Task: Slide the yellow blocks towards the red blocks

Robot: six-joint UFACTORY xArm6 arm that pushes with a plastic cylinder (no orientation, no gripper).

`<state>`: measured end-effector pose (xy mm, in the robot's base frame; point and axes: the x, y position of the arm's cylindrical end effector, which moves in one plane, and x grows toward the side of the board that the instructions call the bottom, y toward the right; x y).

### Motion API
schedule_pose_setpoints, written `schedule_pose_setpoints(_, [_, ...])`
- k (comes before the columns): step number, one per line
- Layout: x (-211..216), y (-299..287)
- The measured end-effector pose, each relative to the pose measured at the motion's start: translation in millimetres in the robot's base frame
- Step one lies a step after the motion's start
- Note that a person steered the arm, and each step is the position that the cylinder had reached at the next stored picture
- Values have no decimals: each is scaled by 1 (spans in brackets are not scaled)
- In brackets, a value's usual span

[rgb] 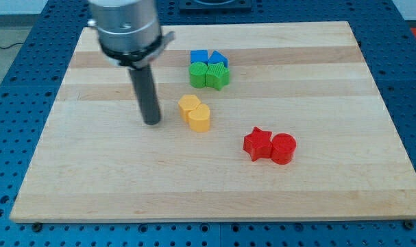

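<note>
Two yellow blocks touch each other near the board's middle: one (188,106) at upper left and a rounder one (200,117) at lower right. A red star block (258,144) and a red cylinder (284,148) stand side by side, touching, to the lower right of the yellow pair. My tip (152,122) rests on the board just to the left of the yellow blocks, with a small gap between them.
Two blue blocks (208,57) and two green blocks (209,74) form a tight cluster above the yellow pair. The wooden board (84,178) lies on a blue perforated table (9,103).
</note>
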<state>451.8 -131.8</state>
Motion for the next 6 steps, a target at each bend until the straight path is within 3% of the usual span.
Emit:
schedule_pose_setpoints(2, [-38, -12])
schedule_pose_setpoints(6, [7, 113])
